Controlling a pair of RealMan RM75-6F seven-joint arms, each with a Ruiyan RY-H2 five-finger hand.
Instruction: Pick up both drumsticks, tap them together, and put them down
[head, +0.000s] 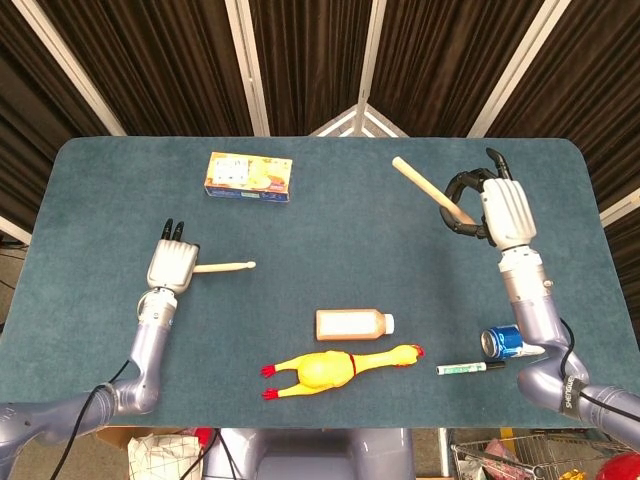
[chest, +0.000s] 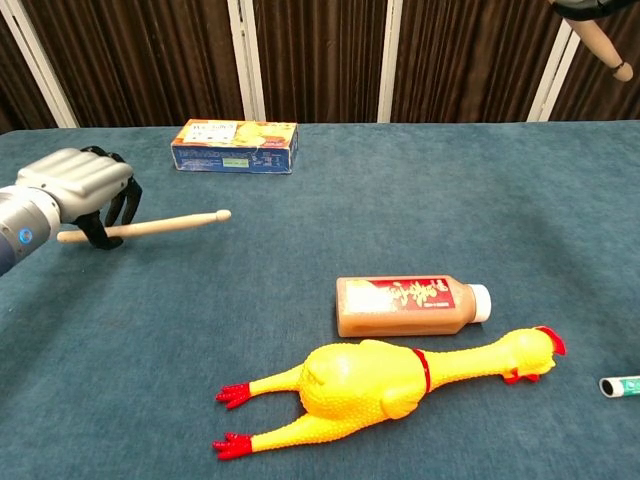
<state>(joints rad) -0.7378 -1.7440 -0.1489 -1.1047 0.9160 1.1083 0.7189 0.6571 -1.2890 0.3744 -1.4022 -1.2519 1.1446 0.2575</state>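
Note:
My left hand (head: 171, 266) (chest: 78, 185) grips one wooden drumstick (head: 224, 267) (chest: 160, 225) near its butt, at the table's left side. Its tip points right, and in the chest view it hangs just above the cloth. My right hand (head: 497, 210) holds the second drumstick (head: 420, 187) raised at the right, its thick end pointing up and left. The chest view shows only the tip of that drumstick (chest: 604, 46) at the top right corner, with the right hand nearly out of frame.
An orange-and-blue box (head: 249, 177) (chest: 234, 146) lies at the back left. A brown bottle (head: 354, 324) (chest: 410, 305) and a yellow rubber chicken (head: 338, 368) (chest: 385, 381) lie front centre. A blue can (head: 503, 341) and a marker (head: 468, 368) sit front right.

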